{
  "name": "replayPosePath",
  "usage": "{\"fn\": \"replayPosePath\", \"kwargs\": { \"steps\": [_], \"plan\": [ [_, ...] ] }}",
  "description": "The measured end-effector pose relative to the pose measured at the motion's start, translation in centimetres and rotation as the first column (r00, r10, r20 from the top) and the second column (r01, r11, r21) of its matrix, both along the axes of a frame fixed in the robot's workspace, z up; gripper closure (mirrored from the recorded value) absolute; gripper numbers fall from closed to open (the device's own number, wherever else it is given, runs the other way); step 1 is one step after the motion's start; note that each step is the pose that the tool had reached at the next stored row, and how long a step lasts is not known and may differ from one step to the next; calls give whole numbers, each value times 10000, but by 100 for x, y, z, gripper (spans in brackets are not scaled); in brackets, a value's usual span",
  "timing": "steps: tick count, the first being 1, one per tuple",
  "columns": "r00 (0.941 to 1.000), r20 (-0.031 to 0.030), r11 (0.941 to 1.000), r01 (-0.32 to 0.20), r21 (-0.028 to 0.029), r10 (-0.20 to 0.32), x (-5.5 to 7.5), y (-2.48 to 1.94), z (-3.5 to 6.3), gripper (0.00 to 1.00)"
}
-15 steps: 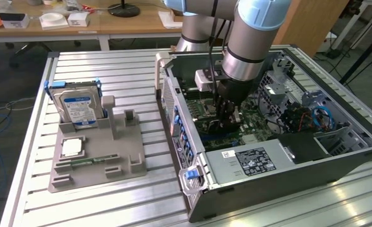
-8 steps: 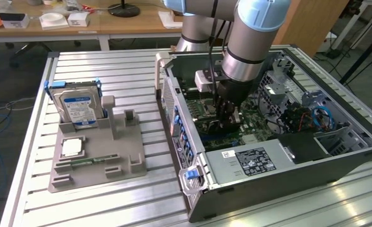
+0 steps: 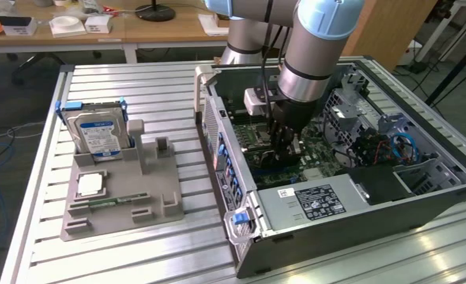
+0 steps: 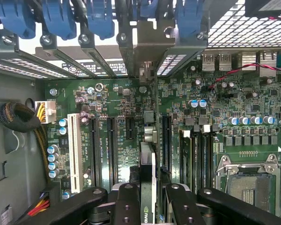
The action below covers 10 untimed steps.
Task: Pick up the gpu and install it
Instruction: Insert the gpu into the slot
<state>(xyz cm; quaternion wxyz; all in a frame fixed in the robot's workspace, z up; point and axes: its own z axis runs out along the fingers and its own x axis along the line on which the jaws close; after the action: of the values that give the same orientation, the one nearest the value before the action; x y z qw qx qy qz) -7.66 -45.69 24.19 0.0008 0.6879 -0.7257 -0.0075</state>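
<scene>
- The gripper (image 4: 147, 199) reaches down inside the open computer case (image 3: 422, 201), jaws clamped on the gpu (image 4: 147, 161).
- The gpu is a thin card seen edge-on, standing upright over the green motherboard (image 4: 215, 108), its silver bracket against the case's rear slots.

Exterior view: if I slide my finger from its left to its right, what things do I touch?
Hard drive standing in the grey holder tray → open computer case, where the robot's hand holds the gpu over the motherboard → blue cables inside the case.
</scene>
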Motion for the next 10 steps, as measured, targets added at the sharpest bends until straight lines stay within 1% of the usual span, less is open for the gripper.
{"fn": "replayPosePath", "kwargs": {
  "steps": [10],
  "plan": [
    [10000,0,10000,1,2,-1,0,0,0,74]
  ]
}}
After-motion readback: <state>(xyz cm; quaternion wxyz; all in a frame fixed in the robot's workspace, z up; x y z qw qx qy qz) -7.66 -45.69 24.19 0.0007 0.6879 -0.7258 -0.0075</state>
